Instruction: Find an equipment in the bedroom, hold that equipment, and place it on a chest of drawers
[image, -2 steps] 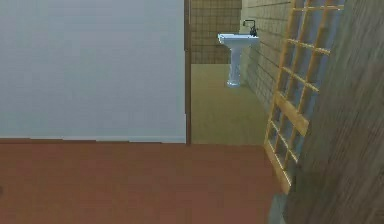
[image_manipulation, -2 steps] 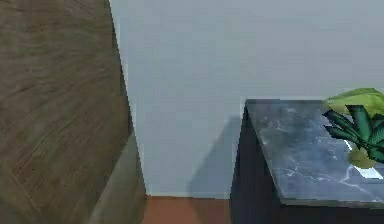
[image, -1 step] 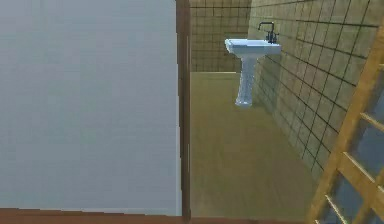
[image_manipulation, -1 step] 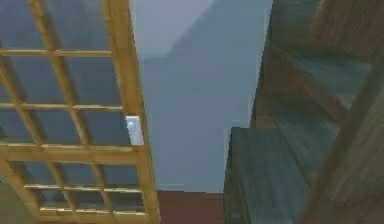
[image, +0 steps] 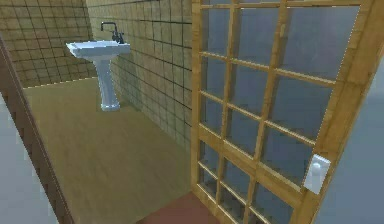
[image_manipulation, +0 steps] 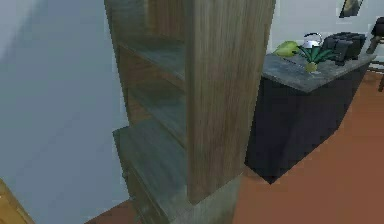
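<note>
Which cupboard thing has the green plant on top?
The low dark cabinet with the grey top, at the arm side view's right, carries the green plant. The other one, the tall brown wooden shelf unit, stands left of it.

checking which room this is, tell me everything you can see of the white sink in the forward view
The sink is a white pedestal basin, glossy like ceramic: a broad, roughly rectangular bowl on a slim column that widens at its foot. A dark tap rises from its back edge. It stands upright on the pale wood-look floor, its back to the tan tiled wall, near the room's corner at the forward view's upper left.
</note>
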